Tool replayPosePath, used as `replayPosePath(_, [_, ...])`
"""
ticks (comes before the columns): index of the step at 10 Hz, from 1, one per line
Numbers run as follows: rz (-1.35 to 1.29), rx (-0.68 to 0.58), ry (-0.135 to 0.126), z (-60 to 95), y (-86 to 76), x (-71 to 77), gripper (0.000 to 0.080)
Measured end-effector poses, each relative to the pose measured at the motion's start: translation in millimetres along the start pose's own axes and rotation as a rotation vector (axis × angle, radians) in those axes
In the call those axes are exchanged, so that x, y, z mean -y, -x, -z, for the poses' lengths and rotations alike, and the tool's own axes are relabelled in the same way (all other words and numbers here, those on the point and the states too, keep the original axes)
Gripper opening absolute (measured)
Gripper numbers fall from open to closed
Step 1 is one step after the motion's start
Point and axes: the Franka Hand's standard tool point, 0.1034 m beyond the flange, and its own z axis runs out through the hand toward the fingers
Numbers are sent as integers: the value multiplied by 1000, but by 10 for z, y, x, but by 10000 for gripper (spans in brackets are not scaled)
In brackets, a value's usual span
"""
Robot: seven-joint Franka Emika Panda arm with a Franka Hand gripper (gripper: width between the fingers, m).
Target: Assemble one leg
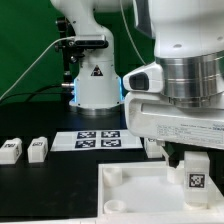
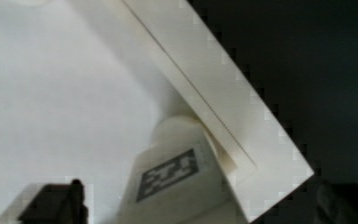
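Fingers (image 2: 51,205) of the gripper (image 1: 196,168) are open beside the tagged leg (image 1: 197,181), which stands upright in the square tabletop panel (image 1: 130,190); doing this well means keeping it vertical and centred in its corner socket, unseen below

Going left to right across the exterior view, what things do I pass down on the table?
Small white plastic post-like leg → second white leg just like it → thin flat white marker board with black tags → third white leg, upright, tag showing.
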Motion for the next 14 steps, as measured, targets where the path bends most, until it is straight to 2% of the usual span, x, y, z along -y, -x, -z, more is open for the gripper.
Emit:
replayPosePath(1, [152,-8,7,-3,-22,-24,649])
replayPosePath(3, [255,-16,4,-7,-43,-37,649])
replayPosePath(5, [150,-14,1,-12,-37,-32,394])
replayPosePath(6, [52,-13,0,-15,-33,-29,394])
replayPosePath(7, [-49,-13,0,-16,-29,-25,291])
replayPosePath(10, [-382,-3,-19,-20,-70,-22,291])
replayPosePath(13, [-841,50,-73,-25,-104,-37,291])
replayPosePath(14, [-1009,55,-80,-23,-109,-32,292])
